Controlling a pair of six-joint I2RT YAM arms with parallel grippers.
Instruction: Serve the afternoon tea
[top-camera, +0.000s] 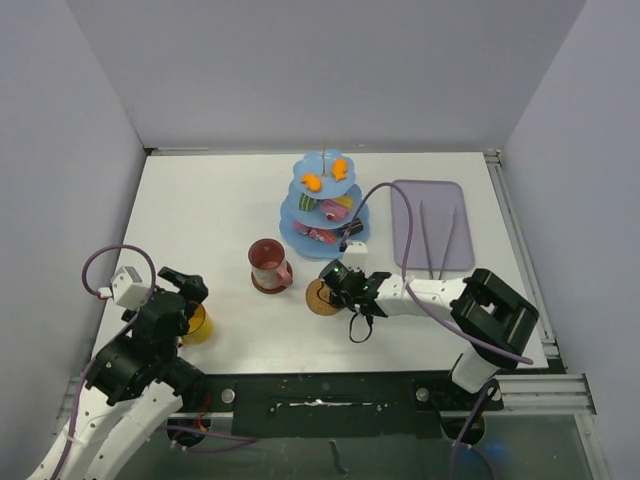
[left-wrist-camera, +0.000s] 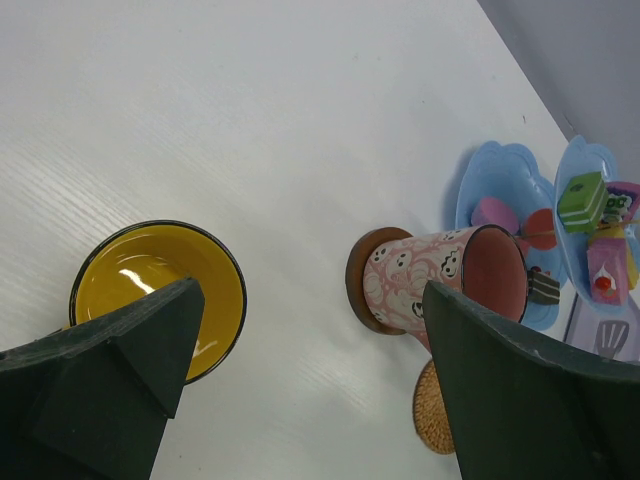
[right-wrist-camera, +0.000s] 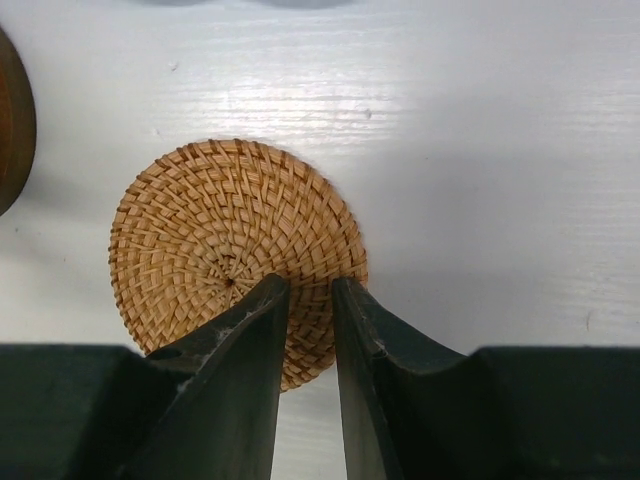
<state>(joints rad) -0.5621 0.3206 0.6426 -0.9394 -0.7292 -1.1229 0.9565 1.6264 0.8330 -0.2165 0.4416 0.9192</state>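
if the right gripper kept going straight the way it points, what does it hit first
The bare woven coaster: the right gripper points down at its edge, jaws nearly together, with nothing in between. Whether the tips already touch it is unclear, since depth is hard to read here.

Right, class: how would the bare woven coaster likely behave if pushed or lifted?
The coaster looks thin and woven from fibre, so probably light and slightly bendy. It lies flat on the smooth table, so a push would likely slide it, not roll or tip it. Its low edge may be hard to pinch.
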